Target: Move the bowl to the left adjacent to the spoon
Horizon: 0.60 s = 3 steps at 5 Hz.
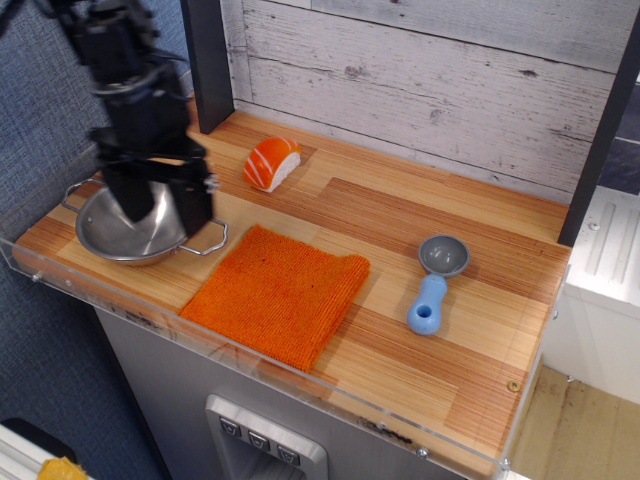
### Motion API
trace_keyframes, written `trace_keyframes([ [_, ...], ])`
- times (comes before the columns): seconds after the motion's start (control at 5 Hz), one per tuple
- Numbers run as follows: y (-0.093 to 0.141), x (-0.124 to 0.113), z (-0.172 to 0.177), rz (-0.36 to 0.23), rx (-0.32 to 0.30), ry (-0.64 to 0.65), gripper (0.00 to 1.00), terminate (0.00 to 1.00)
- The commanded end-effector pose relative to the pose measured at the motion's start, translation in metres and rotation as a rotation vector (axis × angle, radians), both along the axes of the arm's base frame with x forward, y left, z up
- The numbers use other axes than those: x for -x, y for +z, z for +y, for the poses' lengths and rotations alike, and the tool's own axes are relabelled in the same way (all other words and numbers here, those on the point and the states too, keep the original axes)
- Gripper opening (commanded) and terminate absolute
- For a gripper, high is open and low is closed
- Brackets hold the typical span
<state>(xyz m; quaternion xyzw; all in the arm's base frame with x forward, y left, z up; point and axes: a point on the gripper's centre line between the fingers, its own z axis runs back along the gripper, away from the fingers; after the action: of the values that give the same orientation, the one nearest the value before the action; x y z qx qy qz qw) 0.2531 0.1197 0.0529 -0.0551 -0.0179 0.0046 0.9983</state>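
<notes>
The shiny steel bowl [105, 232] with two wire loop handles sits at the table's left front corner. My black gripper [160, 208] hangs over the bowl's right half, its two fingers spread apart and holding nothing; it hides part of the bowl's inside. The spoon [434, 283], with a grey scoop and a light-blue handle, lies far to the right, handle pointing to the front. The orange cloth [277, 293] lies between the bowl and the spoon.
An orange-and-white sushi piece [271, 163] lies near the back, beside a dark post [207, 60]. A clear plastic lip [250, 352] runs along the table's front edge. A whitewashed plank wall [450, 80] stands behind.
</notes>
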Motion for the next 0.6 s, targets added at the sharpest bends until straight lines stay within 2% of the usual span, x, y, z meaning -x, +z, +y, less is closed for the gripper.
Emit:
trace_keyframes([
  [0.0,0.006,0.006,0.030,-0.036,-0.007,0.037,1.00,0.00],
  [0.2,0.010,0.007,0.029,-0.041,0.013,0.019,1.00,0.00],
  [0.4,0.010,0.006,0.012,-0.097,0.077,-0.118,1.00,0.00],
])
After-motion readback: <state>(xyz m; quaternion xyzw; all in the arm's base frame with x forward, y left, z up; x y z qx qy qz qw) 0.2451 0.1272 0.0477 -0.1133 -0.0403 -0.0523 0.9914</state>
